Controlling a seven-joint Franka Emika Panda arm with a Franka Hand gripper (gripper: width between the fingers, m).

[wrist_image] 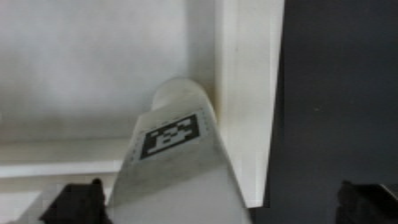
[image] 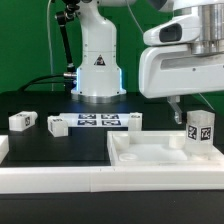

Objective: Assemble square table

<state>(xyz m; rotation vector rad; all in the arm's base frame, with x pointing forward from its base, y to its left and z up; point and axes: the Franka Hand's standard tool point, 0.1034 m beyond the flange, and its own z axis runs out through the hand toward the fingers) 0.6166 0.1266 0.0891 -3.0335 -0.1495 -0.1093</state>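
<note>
Square table top (image: 150, 165) is lying at the exterior view's right, looking rigid and light, while the gripper (wrist_image: 217, 205) is hovering, jaws wide apart, over an upright leg (wrist_image: 175, 140) standing on it; being hard, slick plastic, it is probably best pinched on its flat sides.

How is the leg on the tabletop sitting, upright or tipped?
Upright: the leg stands on end on the tabletop, taller than wide.

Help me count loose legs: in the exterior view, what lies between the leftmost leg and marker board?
Another leg, apart from the leftmost leg and marker board; only the exterior view shows it.
</note>
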